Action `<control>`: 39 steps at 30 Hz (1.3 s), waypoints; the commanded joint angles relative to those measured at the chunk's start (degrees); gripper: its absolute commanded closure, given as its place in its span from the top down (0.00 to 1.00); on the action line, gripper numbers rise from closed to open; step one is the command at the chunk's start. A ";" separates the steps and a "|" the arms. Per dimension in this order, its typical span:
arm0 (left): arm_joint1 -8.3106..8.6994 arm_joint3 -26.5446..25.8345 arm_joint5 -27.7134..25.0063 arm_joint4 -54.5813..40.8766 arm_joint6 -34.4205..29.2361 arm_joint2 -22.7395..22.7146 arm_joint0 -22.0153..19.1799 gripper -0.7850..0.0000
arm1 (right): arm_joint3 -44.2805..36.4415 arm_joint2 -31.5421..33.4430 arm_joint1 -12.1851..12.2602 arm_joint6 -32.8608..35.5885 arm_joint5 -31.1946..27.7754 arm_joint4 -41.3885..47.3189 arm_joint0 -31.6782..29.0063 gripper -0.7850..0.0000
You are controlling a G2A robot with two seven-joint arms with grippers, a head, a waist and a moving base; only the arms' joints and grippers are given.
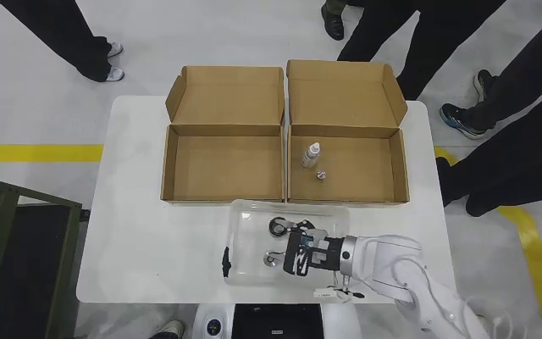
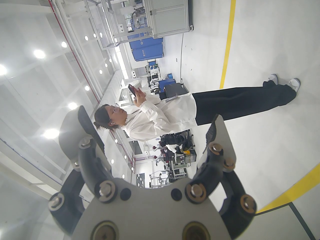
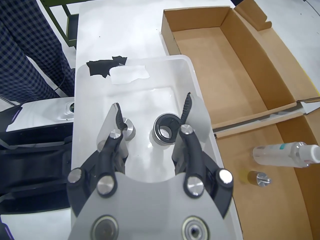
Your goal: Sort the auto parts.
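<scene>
A clear plastic tray at the table's front holds a black ring part and a small metal cylinder. My right gripper hangs part open well above them, one finger toward each part, holding nothing. In the top view the same gripper is over the tray, with the ring part beside it. The right cardboard box holds a small bottle and a small metal part. The left box holds nothing. My left gripper is open and points out into the room.
Both boxes stand side by side behind the tray with their lids folded back. A piece of black tape sticks to the tray's left end. People stand around the table's far side and right side. A green cart is left of the table.
</scene>
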 commanded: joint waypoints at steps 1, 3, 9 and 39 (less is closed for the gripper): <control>0.00 0.00 0.00 0.00 0.00 0.00 0.00 1.00 | 0.99 -0.82 -0.16 0.04 0.27 -0.10 0.76 0.56; 0.00 0.00 0.00 0.00 0.00 0.00 0.00 1.00 | 2.20 -1.64 -0.33 0.05 0.58 -0.12 1.40 0.56; 0.00 0.00 0.00 0.00 0.00 0.00 0.00 1.00 | 6.16 -4.03 -0.98 -0.23 1.91 0.24 3.79 0.59; 0.00 0.00 0.00 0.00 0.00 0.00 0.00 1.00 | 13.01 -7.13 -1.96 -0.63 3.43 -1.83 7.09 0.72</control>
